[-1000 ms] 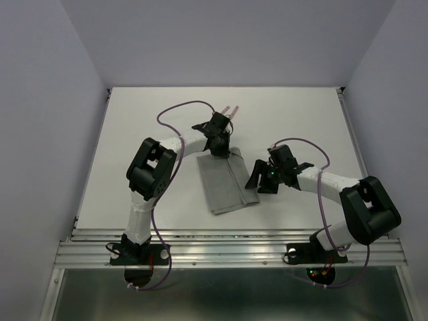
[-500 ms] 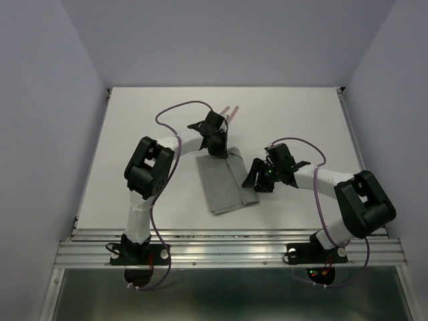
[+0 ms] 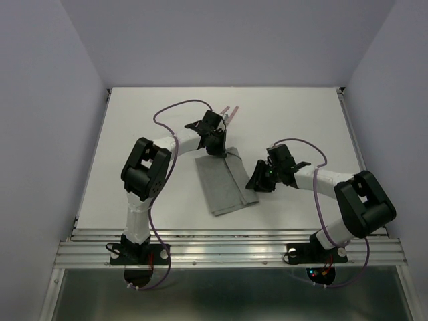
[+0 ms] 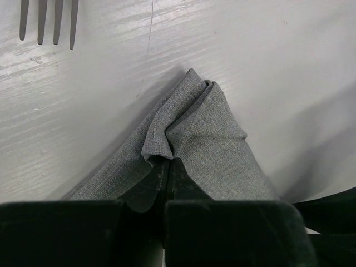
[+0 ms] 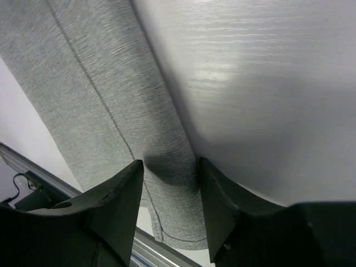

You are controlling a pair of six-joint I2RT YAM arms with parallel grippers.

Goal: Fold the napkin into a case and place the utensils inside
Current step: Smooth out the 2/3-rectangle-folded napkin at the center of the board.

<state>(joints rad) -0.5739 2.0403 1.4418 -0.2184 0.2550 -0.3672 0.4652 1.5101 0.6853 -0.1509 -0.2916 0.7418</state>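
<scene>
The grey napkin (image 3: 224, 184) lies folded into a long strip mid-table. My left gripper (image 3: 215, 144) is at its far end, shut on a bunched corner of the cloth (image 4: 183, 130), which rises as a peaked fold just past the fingertips (image 4: 177, 167). My right gripper (image 3: 258, 182) sits at the strip's right edge, open, with its fingers (image 5: 125, 183) on either side of the napkin's rolled edge (image 5: 167, 144). The utensils' pink handles (image 3: 229, 112) show beyond the left gripper. Fork tines (image 4: 49, 22) lie on the table ahead of the napkin.
The white table (image 3: 147, 134) is bounded by side walls and a metal rail (image 3: 227, 244) along the near edge. The napkin's near end (image 5: 178, 236) lies close to that rail. Purple cables loop over both arms.
The right gripper's jaws have narrowed around the napkin's right edge. The left gripper has drifted slightly left, still pinching the far corner.
</scene>
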